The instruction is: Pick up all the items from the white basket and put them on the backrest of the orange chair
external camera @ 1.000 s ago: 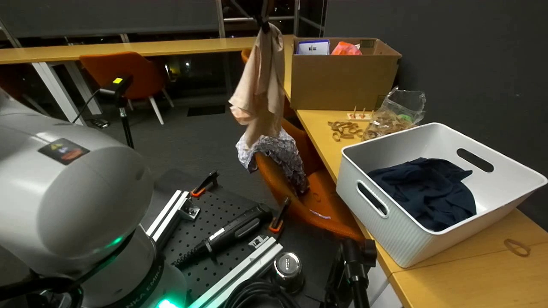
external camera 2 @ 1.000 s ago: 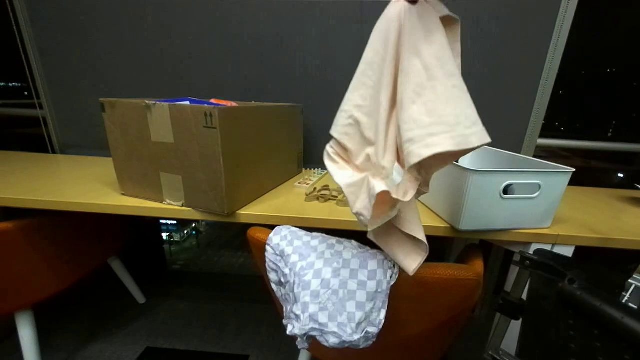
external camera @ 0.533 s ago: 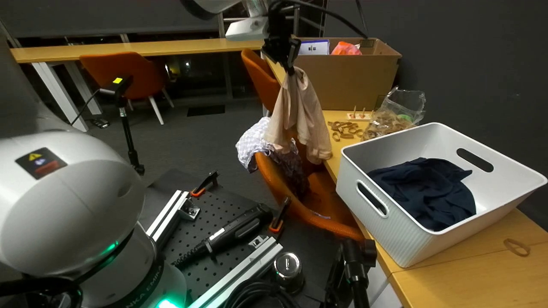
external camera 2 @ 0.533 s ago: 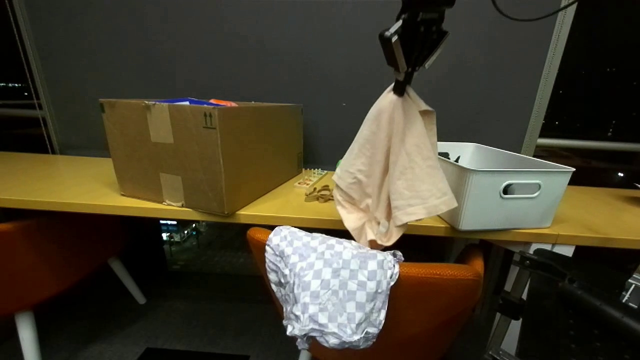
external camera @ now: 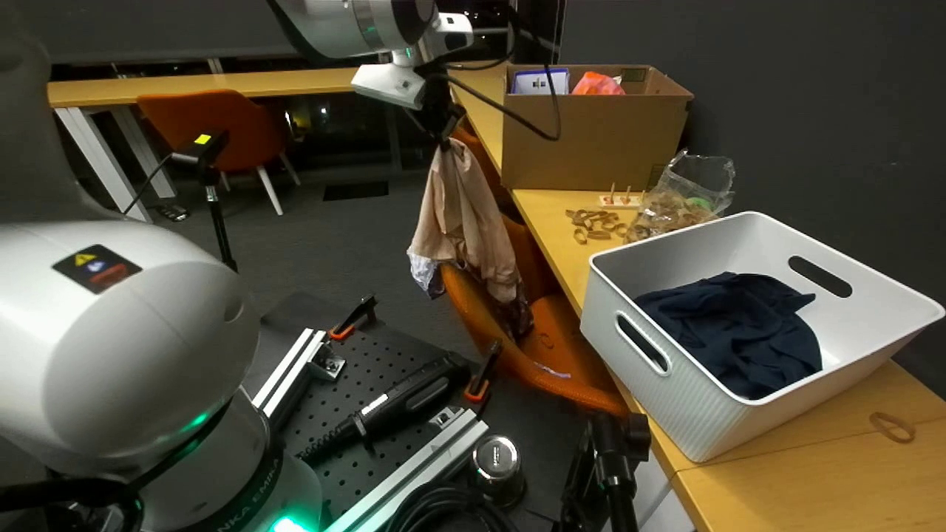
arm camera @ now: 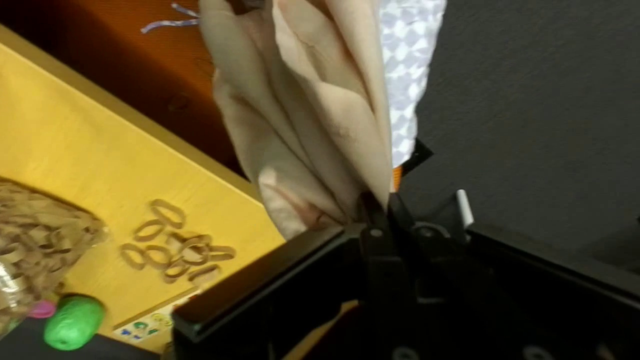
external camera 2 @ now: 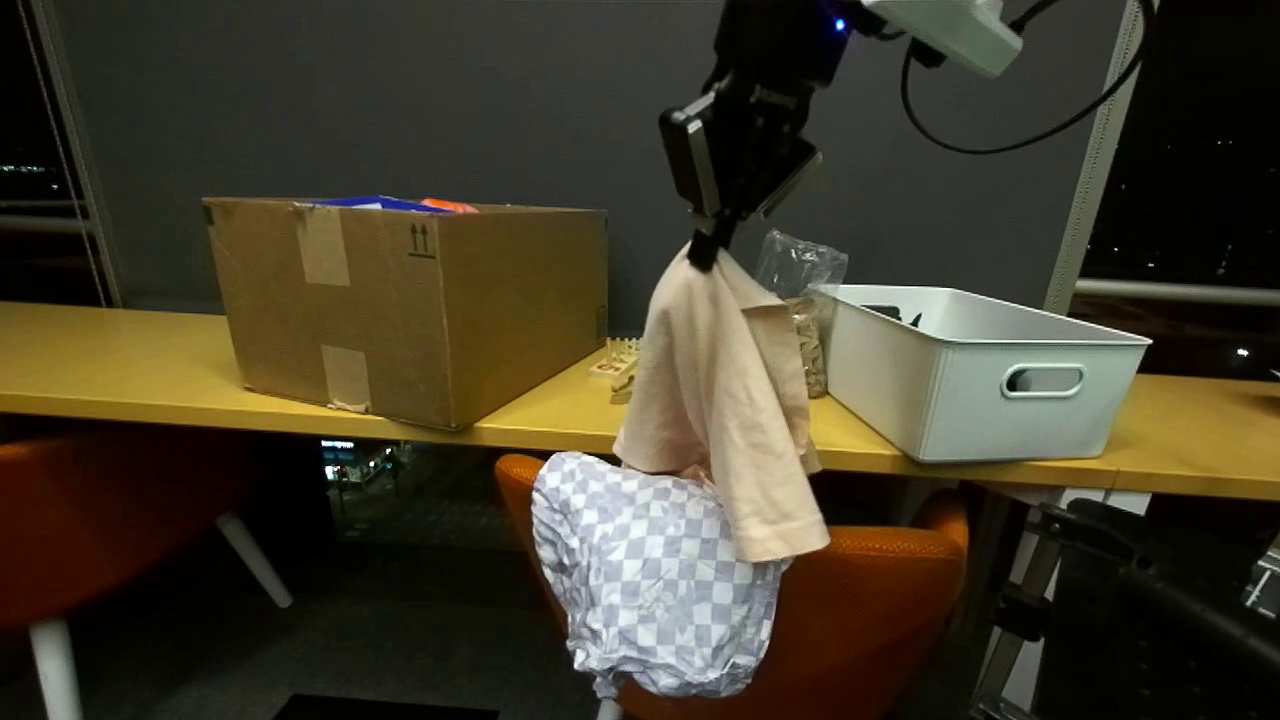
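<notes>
In an exterior view, a box (external camera 2: 330,310) stands left and a basket (external camera 2: 1040,425) right on the bench (external camera 2: 120,350). Between them lie a pegboard (external camera: 619,202), loose bands (external camera: 593,220) and a bag (external camera: 676,207), the bag just beside the basket. A first cloth (external camera: 739,332) lies in the basket. Before the bench stands a chair (external camera 2: 860,620), with a second cloth (external camera 2: 660,580) over its backrest (external camera 2: 890,545); another chair (external camera 2: 90,530) stands farther left. A third cloth (external camera 2: 715,400) hangs from the tool (external camera 2: 705,252) down to the same backrest, overlapping the second cloth in both exterior views.

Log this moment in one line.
gripper: shut on peach cloth, above orange chair backrest | checked cloth: draped over backrest | navy cloth: in white basket
</notes>
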Tool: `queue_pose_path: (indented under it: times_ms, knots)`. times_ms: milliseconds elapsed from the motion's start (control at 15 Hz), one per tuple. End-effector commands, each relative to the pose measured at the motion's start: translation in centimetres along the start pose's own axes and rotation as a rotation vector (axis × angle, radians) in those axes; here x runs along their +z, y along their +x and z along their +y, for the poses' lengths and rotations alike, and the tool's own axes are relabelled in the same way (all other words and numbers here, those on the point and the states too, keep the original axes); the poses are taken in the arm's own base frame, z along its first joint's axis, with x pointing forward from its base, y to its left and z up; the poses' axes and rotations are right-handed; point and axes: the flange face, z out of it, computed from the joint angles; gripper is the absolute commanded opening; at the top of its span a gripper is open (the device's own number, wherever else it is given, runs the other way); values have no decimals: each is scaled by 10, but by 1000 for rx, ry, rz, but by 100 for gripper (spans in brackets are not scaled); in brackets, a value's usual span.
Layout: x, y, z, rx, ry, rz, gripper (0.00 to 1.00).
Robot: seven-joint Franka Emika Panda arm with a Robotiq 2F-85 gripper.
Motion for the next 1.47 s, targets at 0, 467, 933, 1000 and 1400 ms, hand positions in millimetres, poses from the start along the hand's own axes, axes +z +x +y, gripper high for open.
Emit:
queue_pose_path:
  times_ms: [0, 467, 933, 1000, 1400]
  knots:
    - [4, -7, -25, -41, 116, -10, 1]
    - [-9, 2, -2, -39, 121, -34, 58]
    - [-94, 36, 149, 85, -70, -1, 100]
    - [-105, 38, 177, 113, -87, 5, 100]
    - [-110, 33, 335, 302, -152, 23, 100]
